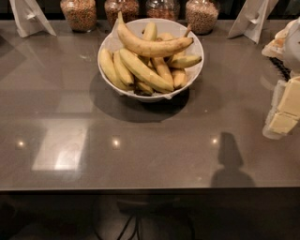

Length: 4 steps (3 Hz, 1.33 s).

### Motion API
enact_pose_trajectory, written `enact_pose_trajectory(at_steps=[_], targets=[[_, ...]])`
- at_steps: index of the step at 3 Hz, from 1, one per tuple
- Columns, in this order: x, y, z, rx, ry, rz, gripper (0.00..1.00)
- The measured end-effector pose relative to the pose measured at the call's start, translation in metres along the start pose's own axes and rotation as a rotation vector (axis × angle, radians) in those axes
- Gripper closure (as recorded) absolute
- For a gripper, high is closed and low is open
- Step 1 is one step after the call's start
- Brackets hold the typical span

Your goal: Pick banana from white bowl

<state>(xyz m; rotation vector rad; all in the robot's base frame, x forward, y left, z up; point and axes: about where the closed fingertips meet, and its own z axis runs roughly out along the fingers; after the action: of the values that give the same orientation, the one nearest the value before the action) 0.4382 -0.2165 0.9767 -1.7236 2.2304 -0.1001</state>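
Observation:
The banana (151, 47) is the longest one, strongly curved and brown-speckled. It lies across the top of the pile, its stem end pointing up at the right. Several shorter bananas (140, 70) lie under it in the large white bowl (104, 65), which stands at the back middle of the grey counter. My gripper (284, 112), white with pale yellow blocks, hangs at the right edge of the view. It is well to the right of the bowl and nearer the front, touching nothing.
Several glass jars of grains (78, 13) line the back edge behind the bowl. White folded stands sit at the back left (29, 16) and back right (253, 18). The counter's front edge (150, 188) runs across below the bowl.

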Motion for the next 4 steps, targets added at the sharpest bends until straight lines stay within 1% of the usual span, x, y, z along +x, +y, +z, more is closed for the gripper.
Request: enact_pose_trajectory(at_steps=[1,2,3,4], targets=[[0.000,0.000,0.000,0.000,0.000,0.000,0.00],[-0.014,-0.005,0.003,0.030,-0.071,-0.024,0.00],[-0.043,-0.017,0.007,0.063,-0.172,-0.074,0.00],[-0.084,-0.031,0.011,0.084,-0.252,-0.135,0.00]])
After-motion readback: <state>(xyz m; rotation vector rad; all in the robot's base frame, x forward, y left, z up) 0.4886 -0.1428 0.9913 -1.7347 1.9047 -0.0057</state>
